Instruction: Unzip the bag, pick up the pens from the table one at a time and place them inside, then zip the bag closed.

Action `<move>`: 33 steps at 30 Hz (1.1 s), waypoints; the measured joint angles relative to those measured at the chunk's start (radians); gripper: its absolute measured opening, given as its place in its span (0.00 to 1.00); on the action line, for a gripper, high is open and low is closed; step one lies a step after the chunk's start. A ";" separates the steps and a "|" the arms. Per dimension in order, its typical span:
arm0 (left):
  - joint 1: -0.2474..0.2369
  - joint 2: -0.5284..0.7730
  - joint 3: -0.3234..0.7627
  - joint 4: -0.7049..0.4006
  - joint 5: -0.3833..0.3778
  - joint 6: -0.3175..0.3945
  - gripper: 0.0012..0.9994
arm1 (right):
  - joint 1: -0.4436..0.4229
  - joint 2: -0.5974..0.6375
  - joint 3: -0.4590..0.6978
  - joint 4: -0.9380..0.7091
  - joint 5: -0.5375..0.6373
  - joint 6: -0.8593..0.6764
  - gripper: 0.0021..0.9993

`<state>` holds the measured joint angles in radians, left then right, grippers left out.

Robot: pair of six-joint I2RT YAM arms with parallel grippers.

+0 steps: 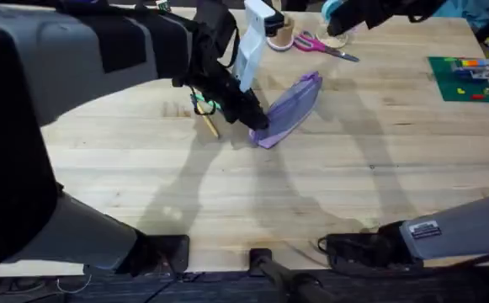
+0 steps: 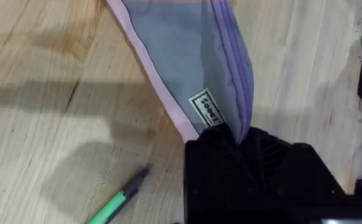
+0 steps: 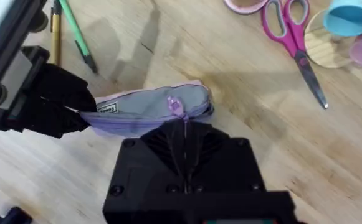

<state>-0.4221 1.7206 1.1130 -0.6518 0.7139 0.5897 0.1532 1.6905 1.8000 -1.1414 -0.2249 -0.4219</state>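
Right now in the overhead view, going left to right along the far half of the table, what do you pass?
Yellow pencil → left gripper → lavender pouch → pink scissors → green mat.

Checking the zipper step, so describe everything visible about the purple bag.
The bag is a soft lavender fabric pouch, elongated, lying diagonally on the table. A small white label sits near one end, where the left gripper pinches it. The right gripper is raised above the table, away from the bag. The zipper looks closed.
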 joint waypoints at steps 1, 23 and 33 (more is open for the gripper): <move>0.000 0.000 0.000 0.000 0.000 0.000 0.04 | 0.000 0.000 0.000 0.000 0.000 -0.005 0.03; 0.000 0.000 0.000 0.000 0.000 0.000 0.04 | 0.000 0.000 0.000 0.029 0.000 -0.180 1.00; 0.000 0.000 0.000 0.000 0.000 0.000 0.04 | 0.001 0.000 0.000 -0.045 0.000 -0.287 1.00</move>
<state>-0.4221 1.7206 1.1130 -0.6518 0.7139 0.5896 0.1542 1.6905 1.8000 -1.1862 -0.2250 -0.7085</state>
